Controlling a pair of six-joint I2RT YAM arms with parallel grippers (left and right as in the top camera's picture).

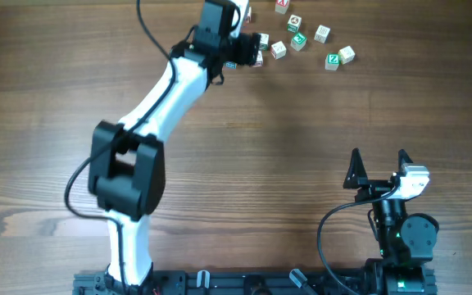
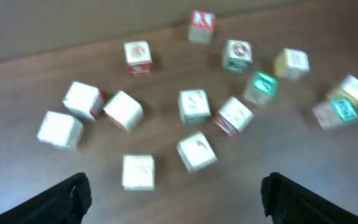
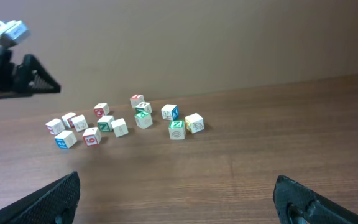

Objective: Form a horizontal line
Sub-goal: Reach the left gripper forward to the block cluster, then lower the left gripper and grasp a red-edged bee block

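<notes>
Wooden letter cubes (image 2: 194,106): loose scatter at the far edge of the tabletop (image 1: 301,131), no row formed yet; among them a green-faced cube (image 2: 263,85) and a red-printed cube (image 2: 202,23). Likely light, rigid and smooth-sided, apt to skid or tip. Best pinched singly across two opposite flat faces. Left claw (image 2: 176,186) hovers above the scatter, spread wide, empty. Right claw (image 1: 379,164) sits well apart near its base, spread wide, empty.
</notes>
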